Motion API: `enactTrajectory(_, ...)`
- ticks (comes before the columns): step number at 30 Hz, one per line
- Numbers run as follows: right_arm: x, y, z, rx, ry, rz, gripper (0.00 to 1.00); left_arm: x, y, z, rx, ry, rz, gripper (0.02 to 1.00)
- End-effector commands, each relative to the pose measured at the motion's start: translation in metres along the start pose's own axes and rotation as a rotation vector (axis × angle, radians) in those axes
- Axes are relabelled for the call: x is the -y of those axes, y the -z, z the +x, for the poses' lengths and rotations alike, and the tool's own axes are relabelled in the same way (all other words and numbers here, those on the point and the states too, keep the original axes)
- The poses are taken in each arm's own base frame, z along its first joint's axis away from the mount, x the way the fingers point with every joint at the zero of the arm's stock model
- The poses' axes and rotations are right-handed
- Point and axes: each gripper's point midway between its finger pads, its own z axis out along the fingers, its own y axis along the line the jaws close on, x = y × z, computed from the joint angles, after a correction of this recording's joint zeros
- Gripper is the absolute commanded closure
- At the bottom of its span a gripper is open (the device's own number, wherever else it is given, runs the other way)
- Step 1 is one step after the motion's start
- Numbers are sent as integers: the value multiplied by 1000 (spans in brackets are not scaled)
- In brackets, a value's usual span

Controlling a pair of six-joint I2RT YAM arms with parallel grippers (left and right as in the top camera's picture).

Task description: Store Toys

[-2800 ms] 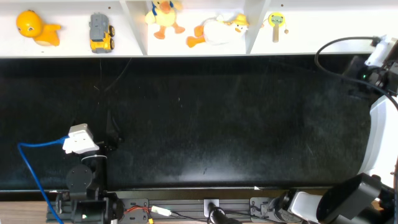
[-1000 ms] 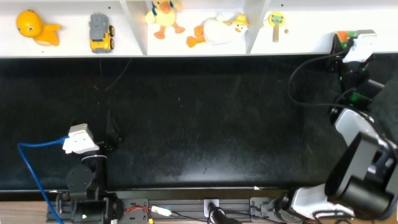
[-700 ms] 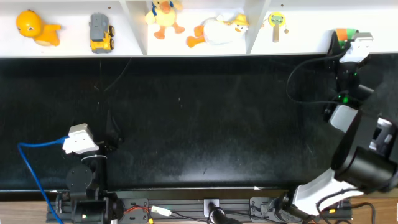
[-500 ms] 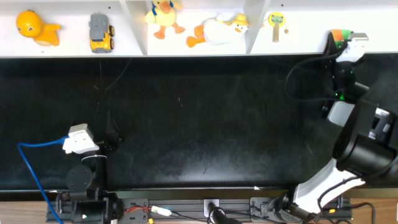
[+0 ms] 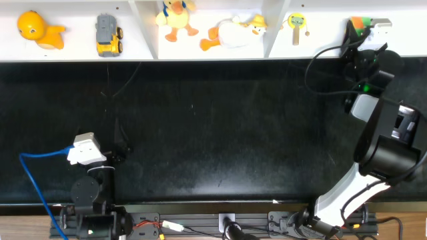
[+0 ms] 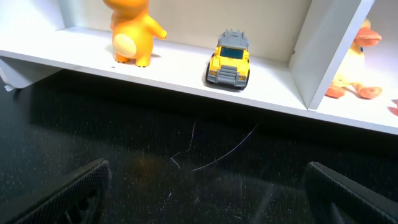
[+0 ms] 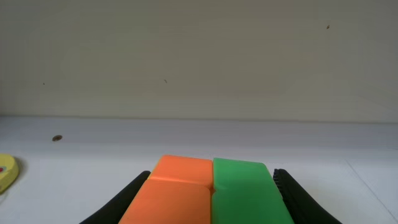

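An orange and green block toy [image 7: 211, 190] sits between the fingers of my right gripper [image 7: 211, 199], which is shut on it inside the rightmost shelf compartment [image 5: 400, 33]. From above the toy [image 5: 360, 24] shows at the gripper's tip [image 5: 357, 30], over the white shelf. My left gripper [image 6: 205, 186] is open, held well above the black mat near the front left, facing the shelf. Stored in the shelf are an orange dinosaur-like figure, a yellow truck [image 5: 108, 35], two plush ducks [image 5: 177, 17] [image 5: 233, 32] and a small yellow toy [image 5: 296, 25].
The black mat [image 5: 213, 127] covers the table between the arms and the shelf. White dividers [image 5: 147, 27] split the shelf into compartments. A blue cable [image 5: 33, 180] loops by the left arm's base.
My right arm has swung from the table's right edge up to the shelf, carrying the orange and green toy into the rightmost compartment. The left arm has stayed still.
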Motion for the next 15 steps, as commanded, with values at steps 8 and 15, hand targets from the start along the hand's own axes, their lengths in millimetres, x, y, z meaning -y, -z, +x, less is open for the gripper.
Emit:
enactTrajectory(8, -1, -5, -6, 16, -65, -13, 463, 2, 0, 1, 7, -18, 14, 20)
enactTrajectory(15, -2, -5, -9, 21, -74, -15, 3, 2, 0, 1, 7, -18, 14, 20)
